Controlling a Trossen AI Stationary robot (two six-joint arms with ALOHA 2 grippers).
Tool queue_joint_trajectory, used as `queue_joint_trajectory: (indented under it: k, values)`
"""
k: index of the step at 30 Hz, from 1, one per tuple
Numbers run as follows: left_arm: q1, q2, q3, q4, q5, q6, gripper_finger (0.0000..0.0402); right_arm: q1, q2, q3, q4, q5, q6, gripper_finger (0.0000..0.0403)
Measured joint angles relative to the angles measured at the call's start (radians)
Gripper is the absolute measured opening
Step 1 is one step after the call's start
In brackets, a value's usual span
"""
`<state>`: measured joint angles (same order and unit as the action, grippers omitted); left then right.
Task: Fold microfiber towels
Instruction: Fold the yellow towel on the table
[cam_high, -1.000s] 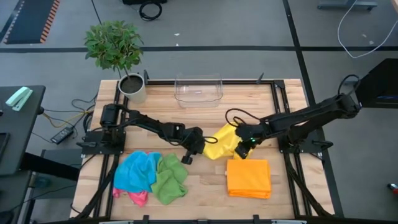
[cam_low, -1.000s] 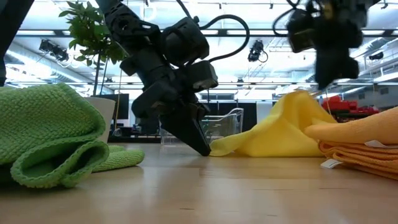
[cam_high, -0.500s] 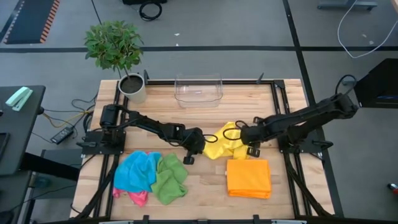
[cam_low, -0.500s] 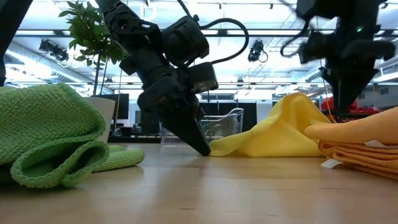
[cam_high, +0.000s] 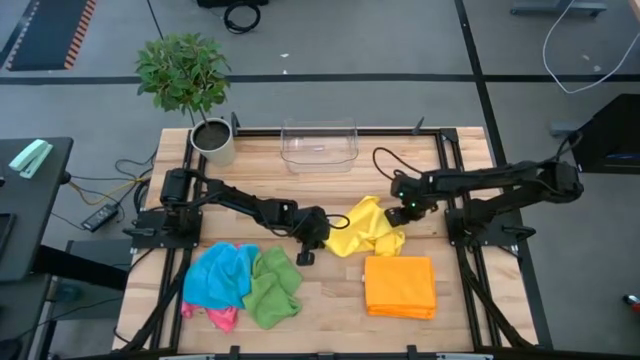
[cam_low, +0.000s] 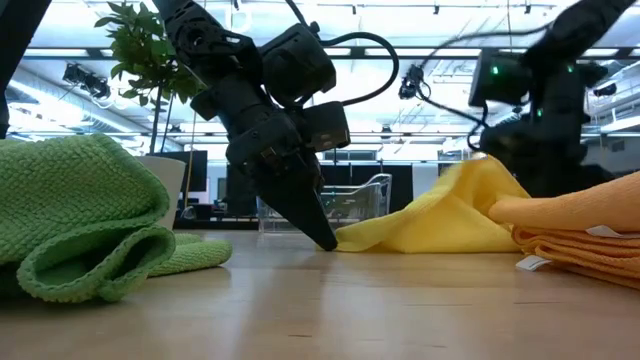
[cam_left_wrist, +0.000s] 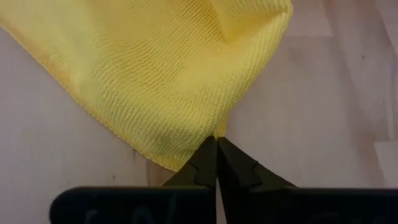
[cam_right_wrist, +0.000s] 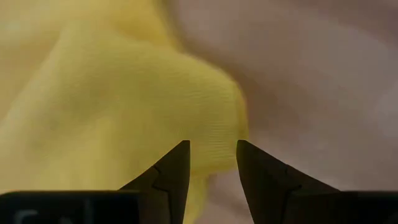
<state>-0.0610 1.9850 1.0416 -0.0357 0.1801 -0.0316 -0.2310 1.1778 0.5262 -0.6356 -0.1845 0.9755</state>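
A crumpled yellow towel (cam_high: 365, 228) lies mid-table. My left gripper (cam_high: 324, 240) is shut at its left corner, fingertips down at the table. My right gripper (cam_right_wrist: 211, 163) stands open over the towel's far right part (cam_high: 398, 215), with cloth below the gap and nothing between the fingers. A folded orange towel (cam_high: 400, 285) lies near the front right. Blue (cam_high: 220, 275), green (cam_high: 272, 288) and pink (cam_high: 222, 318) towels lie heaped at the front left. My left gripper pinches the yellow towel's left corner (cam_left_wrist: 214, 132) between its two shut fingertips. The fingers slant down from the table's left side, their tips at the tabletop (cam_low: 326, 241). The corner stays low on the table and the rest of the cloth rises slack behind it.
A clear plastic bin (cam_high: 320, 145) stands at the far edge, with a potted plant (cam_high: 205, 120) at the far left corner. Bare wood shows between the heaped towels and the orange one. Black frame rails run along both table sides.
My right gripper has gone from over the towel's near right part toward the table's far right and has sunk lower, behind the towel's peak in the low view. The yellow towel's right part still lies about where it was. My left gripper has kept its hold.
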Motion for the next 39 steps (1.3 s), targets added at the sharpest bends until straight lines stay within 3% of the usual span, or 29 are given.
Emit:
queue_joint_trajectory:
  k: [9, 13, 29, 33, 39]
  values:
    - [-0.006, 0.0, 0.0, 0.0, 0.001, -0.037, 0.0013, 0.026, -0.008, 0.006, 0.021, 0.113, 0.019, 0.014]
    - [-0.006, 0.0, 0.0, 0.0, 0.001, -0.037, 0.0011, 0.014, -0.007, -0.013, -0.038, 0.118, 0.059, 0.014]
    - [-0.006, 0.0, 0.0, 0.0, 0.001, -0.037, 0.0011, 0.04, 0.052, -0.044, 0.036, 0.151, 0.096, 0.0135]
    - [-0.006, 0.0, 0.0, 0.0, 0.001, -0.04, 0.0013, 0.041, 0.067, -0.043, 0.034, 0.151, 0.105, 0.0108]
    - [-0.006, 0.0, 0.0, 0.0, 0.001, -0.043, 0.0012, 0.073, 0.065, -0.046, 0.024, 0.172, 0.127, 0.0014]
